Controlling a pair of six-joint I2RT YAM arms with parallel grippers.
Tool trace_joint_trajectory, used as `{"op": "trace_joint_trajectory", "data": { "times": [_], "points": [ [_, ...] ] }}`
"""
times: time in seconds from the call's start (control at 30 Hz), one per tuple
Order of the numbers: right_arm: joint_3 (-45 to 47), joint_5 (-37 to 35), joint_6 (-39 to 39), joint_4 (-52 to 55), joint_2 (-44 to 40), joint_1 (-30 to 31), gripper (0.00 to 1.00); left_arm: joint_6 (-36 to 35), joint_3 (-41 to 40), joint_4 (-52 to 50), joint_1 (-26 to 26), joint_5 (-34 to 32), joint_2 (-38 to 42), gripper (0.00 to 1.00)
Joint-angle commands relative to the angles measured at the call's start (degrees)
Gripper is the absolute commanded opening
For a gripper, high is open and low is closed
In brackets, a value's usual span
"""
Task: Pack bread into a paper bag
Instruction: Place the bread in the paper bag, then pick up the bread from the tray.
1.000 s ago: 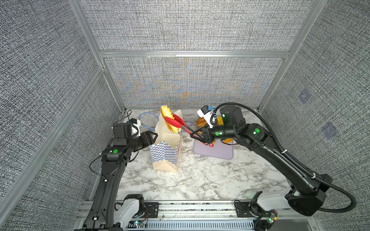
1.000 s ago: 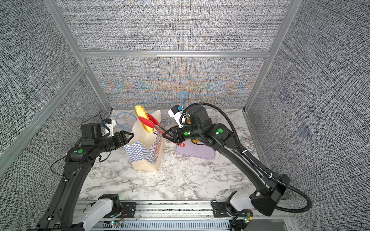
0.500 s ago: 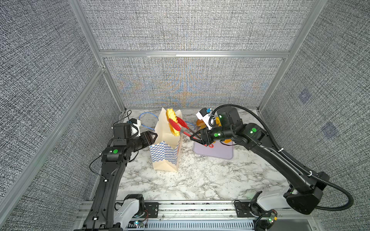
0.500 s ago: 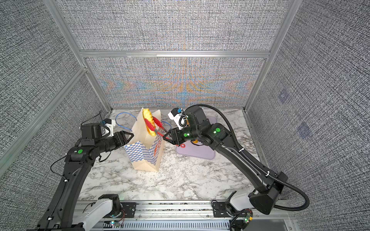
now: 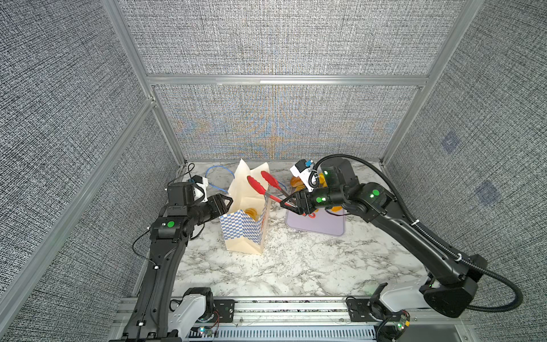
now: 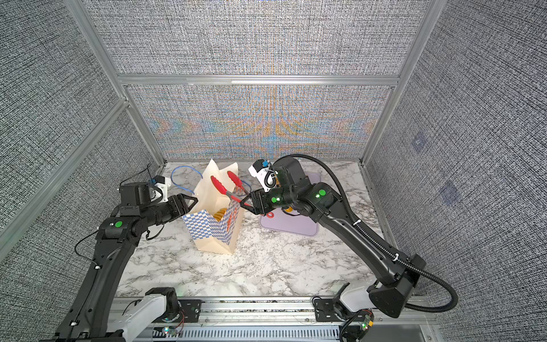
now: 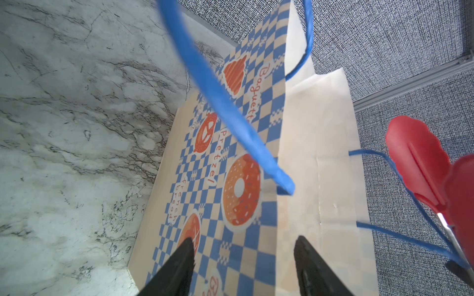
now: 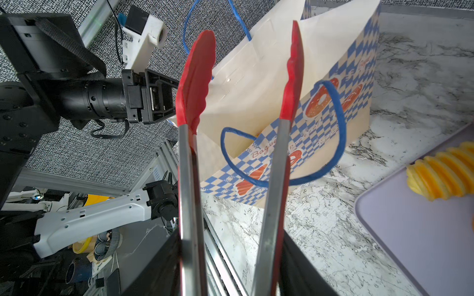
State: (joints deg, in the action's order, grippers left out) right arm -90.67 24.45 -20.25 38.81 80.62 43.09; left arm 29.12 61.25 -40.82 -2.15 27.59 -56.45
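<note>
Two red tips of the tongs stand spread and empty over the bag, mid-frame in both top views, bread lying inside, the right tool clamped on the handles. The left tool sits wide at the bag's left edge. A drop looks done, I'd say, so next calls for swinging right to the ridged loaf on the tray.

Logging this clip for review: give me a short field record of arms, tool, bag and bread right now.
bag: cream blue-checkered paper bag, upright, golden bread inside
right gripper: clamps red-tipped metal tongs, tips apart, empty, over bag's top
left gripper: open, at bag's side
tray: lilac tray, ridged yellow loaf on it
</note>
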Motion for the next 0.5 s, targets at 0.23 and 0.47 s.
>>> {"op": "trace_joint_trajectory", "data": {
  "times": [0.23, 0.47],
  "points": [
    [-1.71, -0.23, 0.47, -3.26, -0.89, -0.02, 0.56, -0.12, 0.21, 0.28, 0.0, 0.66, -0.15, 0.64],
    [-1.47, -3.25, 1.07, -4.99, -3.07, 0.05, 0.56, -0.12, 0.35, 0.38, -0.04, 0.79, -0.2, 0.64]
  ]
}}
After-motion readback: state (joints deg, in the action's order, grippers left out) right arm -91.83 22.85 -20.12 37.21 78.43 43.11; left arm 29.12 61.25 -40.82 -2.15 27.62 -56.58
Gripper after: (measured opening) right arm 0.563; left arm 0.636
